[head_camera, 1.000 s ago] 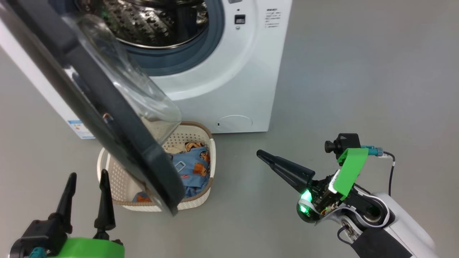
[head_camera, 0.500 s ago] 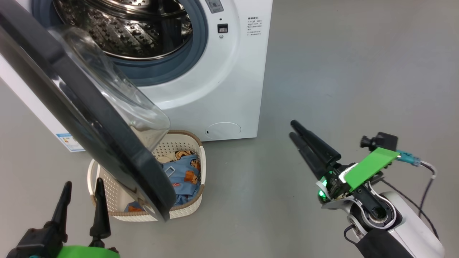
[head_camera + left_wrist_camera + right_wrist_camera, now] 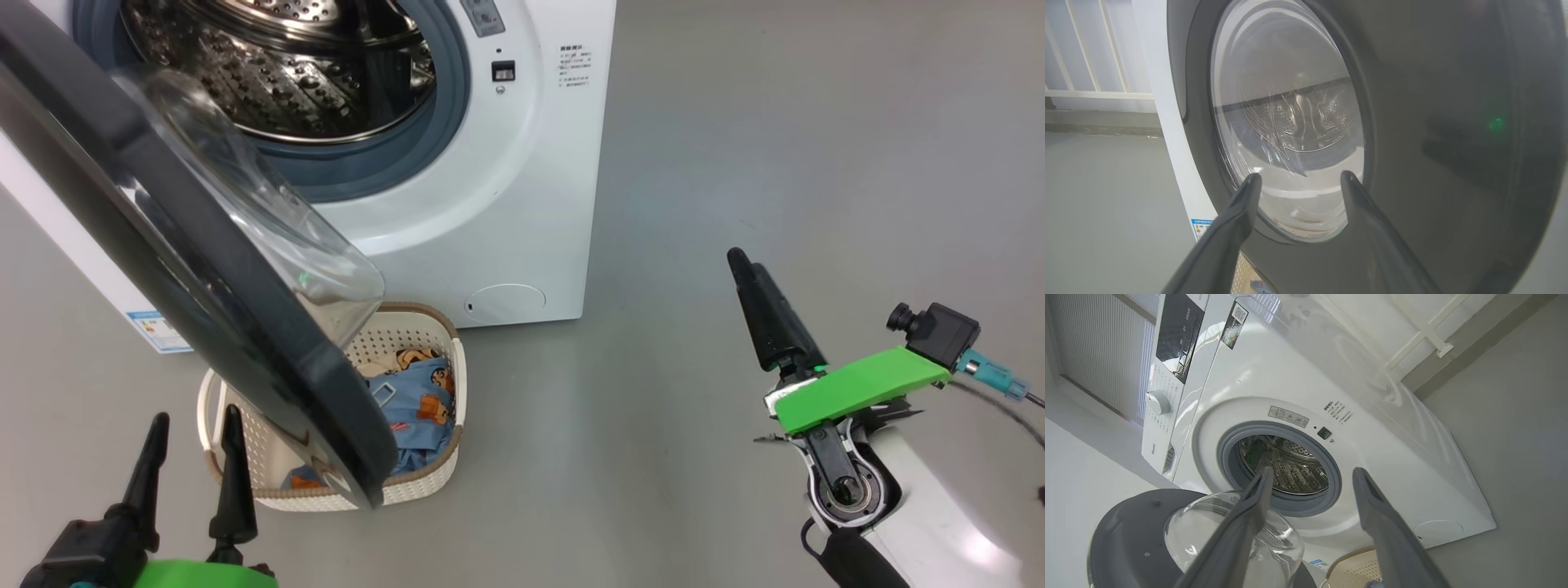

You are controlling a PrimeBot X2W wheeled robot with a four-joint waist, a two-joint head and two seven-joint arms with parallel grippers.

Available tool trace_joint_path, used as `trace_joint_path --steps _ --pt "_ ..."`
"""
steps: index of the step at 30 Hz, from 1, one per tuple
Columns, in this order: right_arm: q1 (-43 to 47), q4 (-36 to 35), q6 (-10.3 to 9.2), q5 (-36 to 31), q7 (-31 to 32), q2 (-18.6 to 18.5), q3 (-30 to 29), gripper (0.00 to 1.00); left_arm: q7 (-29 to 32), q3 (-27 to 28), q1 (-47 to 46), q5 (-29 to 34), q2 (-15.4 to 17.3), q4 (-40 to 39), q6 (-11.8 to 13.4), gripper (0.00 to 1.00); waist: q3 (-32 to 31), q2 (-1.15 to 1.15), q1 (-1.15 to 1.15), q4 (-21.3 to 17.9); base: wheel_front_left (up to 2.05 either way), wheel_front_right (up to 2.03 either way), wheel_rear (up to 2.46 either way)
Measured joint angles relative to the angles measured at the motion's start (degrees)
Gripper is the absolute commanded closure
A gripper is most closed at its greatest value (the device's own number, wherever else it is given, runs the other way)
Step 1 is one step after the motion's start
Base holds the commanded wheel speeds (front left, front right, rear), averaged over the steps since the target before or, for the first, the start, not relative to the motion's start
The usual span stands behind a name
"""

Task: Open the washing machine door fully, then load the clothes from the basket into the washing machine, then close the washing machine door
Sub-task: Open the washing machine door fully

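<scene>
The door [image 3: 269, 367] stands open, swung out to our left of the machine [image 3: 522, 163], and in the head view we see it nearly edge-on, its black rim running from the upper left down to the basket [image 3: 412, 488]. Its glass bowl [image 3: 269, 229] bulges toward the machine's mouth. Behind it we see the steel drum [image 3: 310, 73] ringed by the grey-blue seal [image 3: 445, 122].

The basket sits on the floor [image 3: 775, 122] just in front of the machine, below the round cap [image 3: 506, 300]. The door's lower edge covers the basket's middle in the head view. The clothes [image 3: 416, 400] lie inside the basket: blue fabric with orange-brown bears, and a cream piece toward the back. A blue sticker [image 3: 155, 329] shows low on the machine's side, left of the door.

Our left gripper [image 3: 196, 413] hovers at the lower left, near the basket's left end, its fingers apart and holding nothing. In its wrist view it faces the door's outer side, with the glass window between the fingertips; we cannot tell whether they touch it.

Our right gripper [image 3: 744, 265] hangs over bare floor, well apart from the machine and the basket. In the head view its fingers overlap, but its wrist view shows them spread wide and empty, pointing at the drum opening.
</scene>
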Motion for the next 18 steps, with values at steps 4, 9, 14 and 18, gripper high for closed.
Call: trace_joint_path --steps 4,9,14,18 --pt "-0.43 2.20 0.00 -9.25 -2.20 -0.59 -0.52 0.00 0.00 -0.07 0.16 0.00 0.00 -0.05 0.01 0.00 -0.32 0.00 0.00 -0.23 0.00 0.00 0.00" --pt "0.41 1.66 0.00 -19.52 -2.27 -0.11 -5.63 0.00 0.00 -0.20 0.20 -0.01 0.00 -0.25 0.08 0.00 -0.83 0.00 0.00 -0.44 0.00 0.00 0.00" --pt "5.60 -1.90 0.00 -30.08 -2.29 0.77 -10.53 0.00 0.00 -0.31 0.88 -0.04 0.02 -0.44 0.51 0.00 -1.13 0.00 0.00 -0.82 0.00 0.00 0.00" --pt "9.73 -5.35 0.00 -38.66 -2.29 1.57 -13.51 0.00 0.00 -0.34 1.32 -0.04 0.05 -0.48 0.78 0.00 -1.19 0.00 0.00 -1.09 0.00 0.00 0.00"
